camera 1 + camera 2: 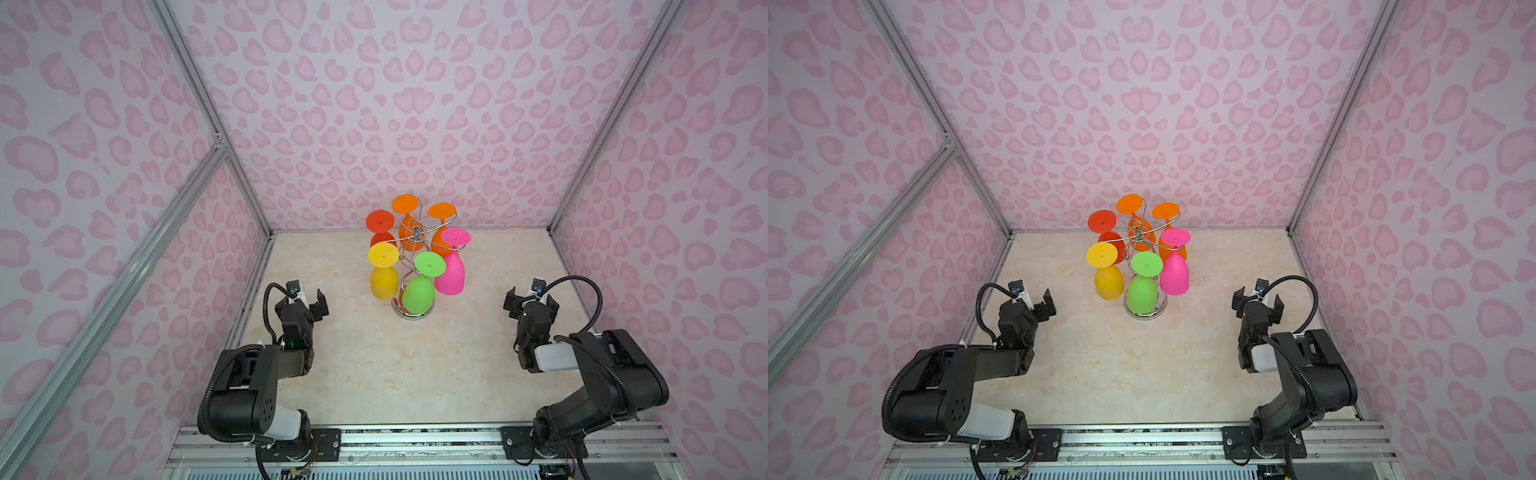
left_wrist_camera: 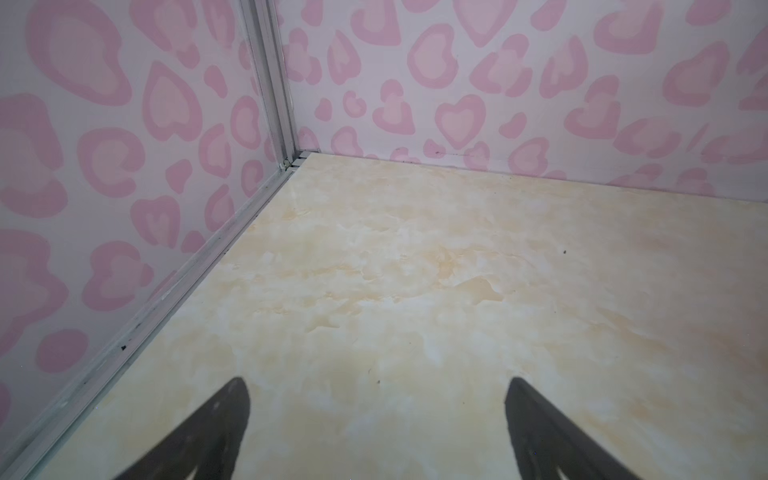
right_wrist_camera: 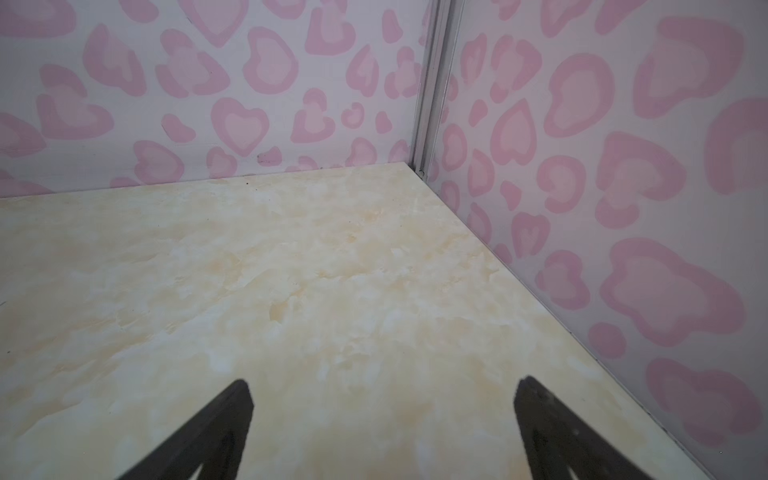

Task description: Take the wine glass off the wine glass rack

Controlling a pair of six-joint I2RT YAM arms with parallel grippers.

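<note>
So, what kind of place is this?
Likely a robot test cell, not a home: printed walls on a metal frame, two arms mounted on a rail, and one rack as a prop.

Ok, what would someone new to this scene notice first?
The chrome wine glass rack mid-back on the table, its red glass, orange glass, second orange glass, pink glass, green glass and yellow glass hanging upside down. The pink heart-print walls; the left gripper and right gripper hang open, apart from it.
</note>
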